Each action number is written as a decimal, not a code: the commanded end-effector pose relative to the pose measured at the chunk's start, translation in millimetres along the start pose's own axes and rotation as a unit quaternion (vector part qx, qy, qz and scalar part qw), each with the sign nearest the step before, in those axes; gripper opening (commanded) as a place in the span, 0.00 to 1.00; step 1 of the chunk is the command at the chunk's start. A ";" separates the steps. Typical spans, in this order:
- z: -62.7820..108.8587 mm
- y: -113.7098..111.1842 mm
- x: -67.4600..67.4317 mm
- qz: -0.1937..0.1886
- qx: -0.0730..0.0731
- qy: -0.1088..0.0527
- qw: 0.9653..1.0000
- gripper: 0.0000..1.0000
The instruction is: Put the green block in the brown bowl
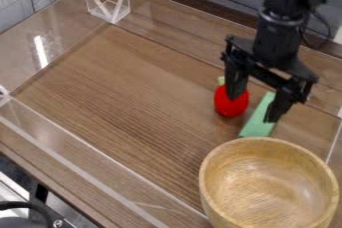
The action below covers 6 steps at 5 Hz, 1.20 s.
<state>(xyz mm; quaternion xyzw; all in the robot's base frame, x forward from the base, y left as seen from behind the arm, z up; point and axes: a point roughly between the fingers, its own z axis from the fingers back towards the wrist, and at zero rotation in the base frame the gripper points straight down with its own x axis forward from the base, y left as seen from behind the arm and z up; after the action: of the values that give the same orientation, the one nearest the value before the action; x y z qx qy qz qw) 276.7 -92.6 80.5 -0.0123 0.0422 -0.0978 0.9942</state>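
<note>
1. Our gripper (265,94) hangs with jaws spread, holding nothing, above the green block (262,119).
2. The block lies just beyond the brown bowl (269,183).
3. It looks stiff and light; we'd pinch its long sides.

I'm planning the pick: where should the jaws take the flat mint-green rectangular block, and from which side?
Grip the flat mint-green rectangular block across its narrow width near mid-length, coming straight down from above. It lies flat on the wooden table, and its long sides look narrow enough for the open gripper. Keep clear of the red strawberry toy beside it.
</note>
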 end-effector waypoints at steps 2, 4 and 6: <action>-6.8 -9.3 10.6 0.027 -0.005 -0.037 0.999 1.00; -24.3 -16.5 33.4 0.031 -0.007 -0.047 0.998 1.00; -51.4 -31.3 38.4 -0.026 -0.004 -0.045 0.999 0.00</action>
<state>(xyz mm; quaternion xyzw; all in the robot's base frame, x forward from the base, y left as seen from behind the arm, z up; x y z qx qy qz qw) 306.1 -128.4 27.1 -0.0201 -0.0011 -0.1123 0.9935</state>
